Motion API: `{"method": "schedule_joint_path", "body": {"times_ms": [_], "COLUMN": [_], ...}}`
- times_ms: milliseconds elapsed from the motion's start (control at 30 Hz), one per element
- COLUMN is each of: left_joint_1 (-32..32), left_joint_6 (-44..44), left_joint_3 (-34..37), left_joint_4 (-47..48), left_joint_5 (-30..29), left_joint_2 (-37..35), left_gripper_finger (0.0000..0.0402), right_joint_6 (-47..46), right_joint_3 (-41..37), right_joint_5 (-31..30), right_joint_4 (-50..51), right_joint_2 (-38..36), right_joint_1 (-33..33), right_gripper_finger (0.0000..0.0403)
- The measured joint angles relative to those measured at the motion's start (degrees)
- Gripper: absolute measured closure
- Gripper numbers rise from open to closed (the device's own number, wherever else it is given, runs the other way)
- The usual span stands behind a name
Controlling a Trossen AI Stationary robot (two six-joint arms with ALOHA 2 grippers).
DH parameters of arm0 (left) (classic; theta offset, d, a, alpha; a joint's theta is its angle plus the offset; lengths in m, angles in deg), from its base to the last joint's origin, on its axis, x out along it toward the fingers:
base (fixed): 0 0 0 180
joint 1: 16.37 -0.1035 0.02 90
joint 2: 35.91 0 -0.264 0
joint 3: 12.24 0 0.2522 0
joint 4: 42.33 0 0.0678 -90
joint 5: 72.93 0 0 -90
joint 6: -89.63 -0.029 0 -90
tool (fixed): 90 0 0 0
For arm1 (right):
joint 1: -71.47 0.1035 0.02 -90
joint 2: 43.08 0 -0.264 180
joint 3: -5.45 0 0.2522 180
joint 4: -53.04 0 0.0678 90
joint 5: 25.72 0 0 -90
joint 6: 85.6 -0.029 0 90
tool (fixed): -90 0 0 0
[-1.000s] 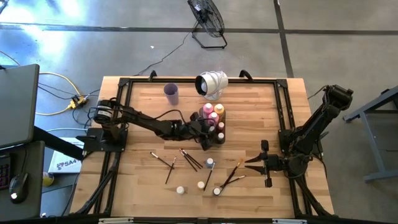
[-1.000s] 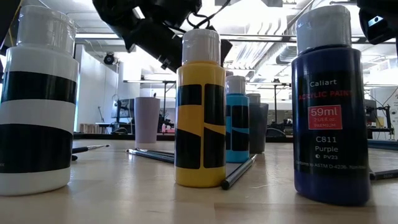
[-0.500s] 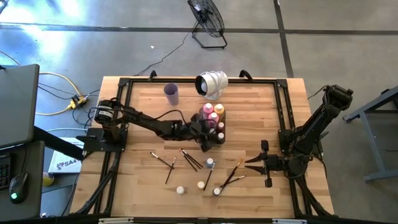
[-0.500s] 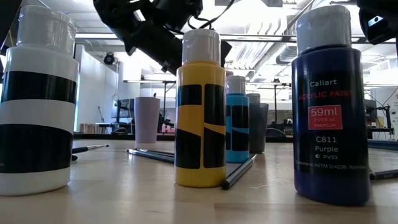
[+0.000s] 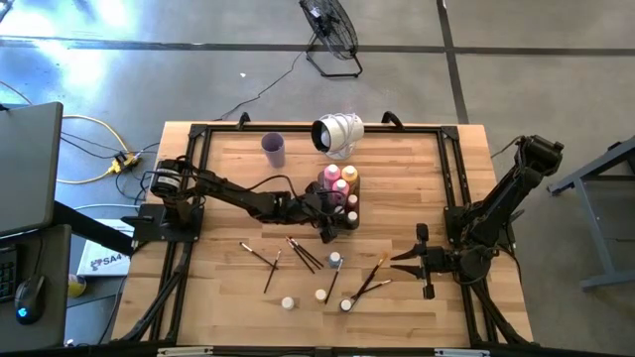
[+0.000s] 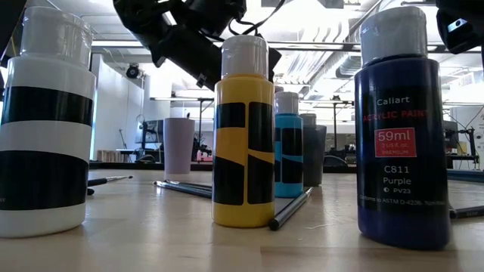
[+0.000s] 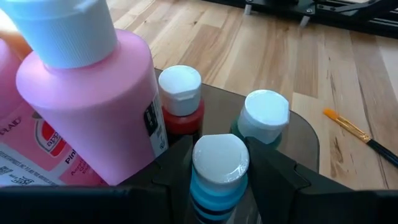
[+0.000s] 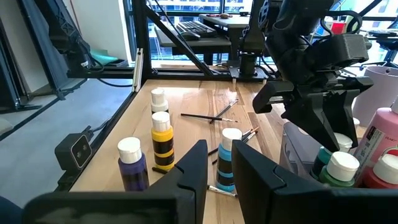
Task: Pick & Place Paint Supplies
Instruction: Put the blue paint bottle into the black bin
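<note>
The clear grey tray (image 5: 349, 203) at mid-table holds a pink bottle (image 7: 93, 106), an orange one (image 5: 348, 177) and small white-capped red (image 7: 181, 102) and green (image 7: 264, 118) bottles. My left gripper (image 5: 335, 220) reaches to the tray's near left corner and is shut on a small blue bottle (image 7: 217, 180) with a white cap. Loose brushes (image 5: 300, 253) and small bottles (image 5: 335, 260) lie on the wood nearer the front edge. My right gripper (image 5: 409, 260) hovers nearly closed at the right, above the table, with nothing between its fingers. My left gripper has the blue bottle's white cap (image 7: 219, 155) pinched between its two fingers, one on each side. The fingers come slanting down from the table's left. The bottle stands upright among the tray's other bottles; its base is out of the picture.
A lilac cup (image 5: 274, 149) and a white object lying on its side (image 5: 337, 132) stand at the far edge. A brush (image 7: 357, 130) lies just beyond the tray. White-and-black (image 6: 45, 121), yellow (image 6: 243, 132), blue (image 6: 287, 147) and purple (image 6: 397, 128) bottles stand near the front edge.
</note>
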Motion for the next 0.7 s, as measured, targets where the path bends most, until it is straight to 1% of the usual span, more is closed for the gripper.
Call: {"method": "schedule_joint_path", "body": {"times_ms": [500, 600, 700], "left_joint_1": [0.0, 0.0, 0.0], "left_joint_6": [-1.5, -1.5, -1.5], "left_joint_3": [0.0, 0.0, 0.0], "left_joint_4": [0.3, 0.9, 1.4], "left_joint_5": [0.3, 0.3, 0.2], "left_joint_2": [-0.1, -0.1, -0.1], "left_gripper_finger": [0.0259, 0.0244, 0.0215], "right_joint_6": [0.0, 0.0, 0.0], "right_joint_3": [0.0, 0.0, 0.0], "right_joint_5": [0.0, 0.0, -0.1], "right_joint_4": [0.0, 0.0, 0.0], "right_joint_2": [0.0, 0.0, 0.0], "right_joint_1": [0.0, 0.0, 0.0], "right_gripper_finger": [0.0339, 0.0339, 0.0339]}}
